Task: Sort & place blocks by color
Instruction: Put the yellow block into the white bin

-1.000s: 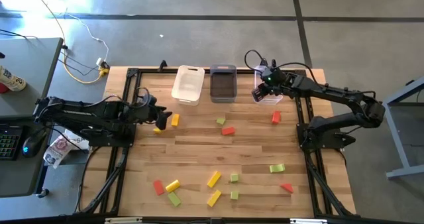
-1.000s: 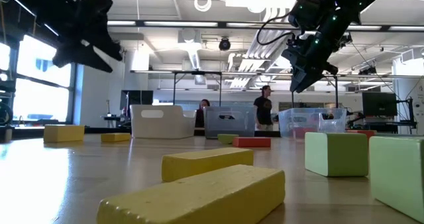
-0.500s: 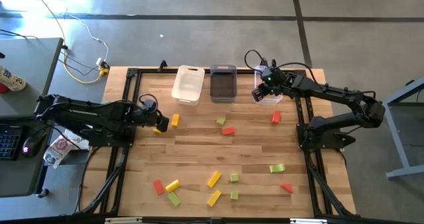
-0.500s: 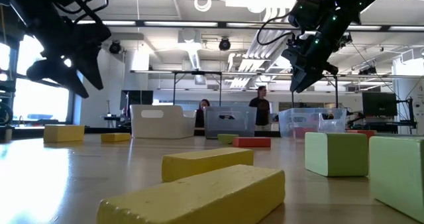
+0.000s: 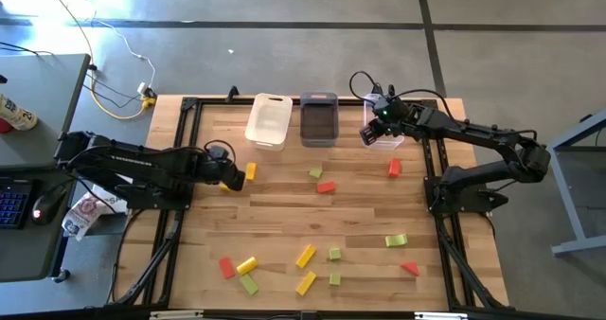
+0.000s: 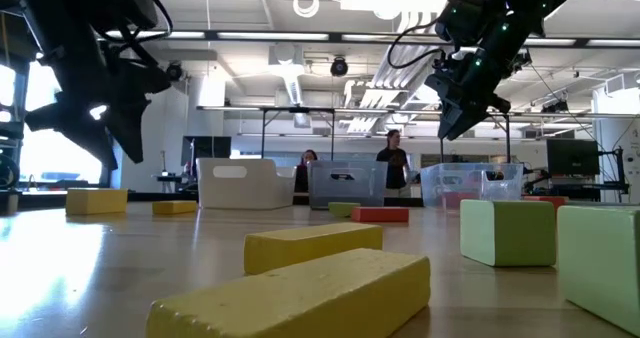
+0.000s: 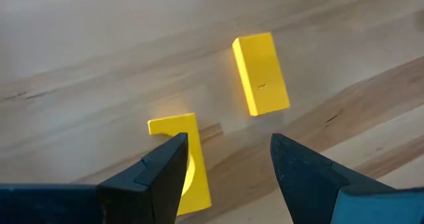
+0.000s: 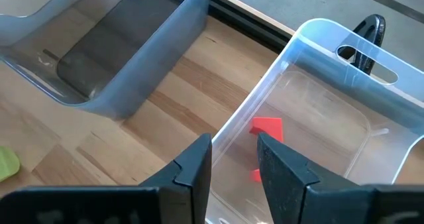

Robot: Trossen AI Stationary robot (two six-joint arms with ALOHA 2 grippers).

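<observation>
Lying on the bench (image 5: 284,221) at its far left, two yellow blocks: one (image 7: 180,159) half under the left tool (image 7: 225,159), whose fingers hang spread above it, the other (image 7: 260,72) just beyond and apart. To grasp cleanly, best shift until the nearer block sits centred between the fingers, turn to meet its long flat sides, descend, then close, keeping clear of its neighbour. Farther right, right tool (image 8: 233,159) spread and empty over the clear bin (image 8: 344,85) holding red blocks (image 8: 267,128), beside the grey bin (image 8: 119,58); remaining blocks scattered mid-bench and near.
</observation>
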